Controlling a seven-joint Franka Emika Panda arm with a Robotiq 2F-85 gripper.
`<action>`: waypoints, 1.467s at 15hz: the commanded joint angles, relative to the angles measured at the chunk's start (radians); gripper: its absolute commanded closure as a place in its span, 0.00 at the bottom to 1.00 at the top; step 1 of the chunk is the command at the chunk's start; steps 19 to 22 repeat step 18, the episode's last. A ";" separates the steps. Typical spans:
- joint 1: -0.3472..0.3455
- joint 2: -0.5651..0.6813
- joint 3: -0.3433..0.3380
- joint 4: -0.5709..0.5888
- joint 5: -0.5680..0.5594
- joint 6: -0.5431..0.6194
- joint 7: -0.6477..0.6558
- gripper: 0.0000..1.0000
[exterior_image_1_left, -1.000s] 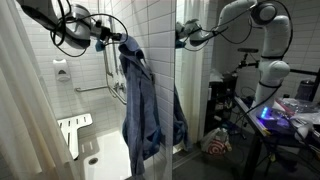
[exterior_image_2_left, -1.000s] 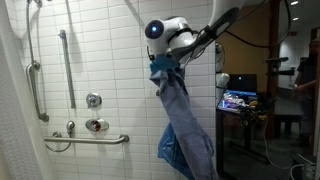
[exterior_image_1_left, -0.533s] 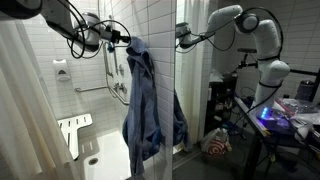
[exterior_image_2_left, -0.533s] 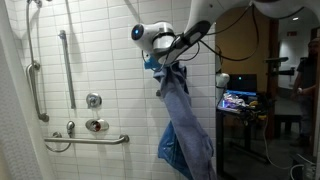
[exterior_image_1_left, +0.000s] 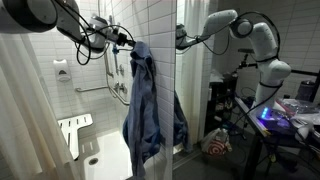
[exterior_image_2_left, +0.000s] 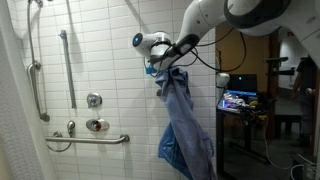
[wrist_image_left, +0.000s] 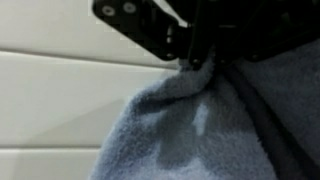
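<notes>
Pincer (exterior_image_2_left: 157, 66) clenched on blue towel (exterior_image_2_left: 186, 125), which hangs below it — moved closer to tiled wall (exterior_image_2_left: 105, 55) vs 1 s ago, grip holding.

Blue towel (exterior_image_2_left: 184, 120): cloth, matt, w/ fuzzy nap. White wall tiles (exterior_image_2_left: 110, 50): v. glossy, smooth. Left grab bar (exterior_image_2_left: 68, 65): polished metal, shiny. Black gripper (wrist_image_left: 195, 62): hard, semi-gloss.
</notes>
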 joint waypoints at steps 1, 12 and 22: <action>-0.018 0.063 -0.024 0.104 0.058 0.011 -0.039 0.99; 0.022 0.009 -0.020 0.021 0.048 -0.004 -0.013 0.94; 0.022 0.009 -0.020 0.020 0.048 -0.004 -0.013 0.94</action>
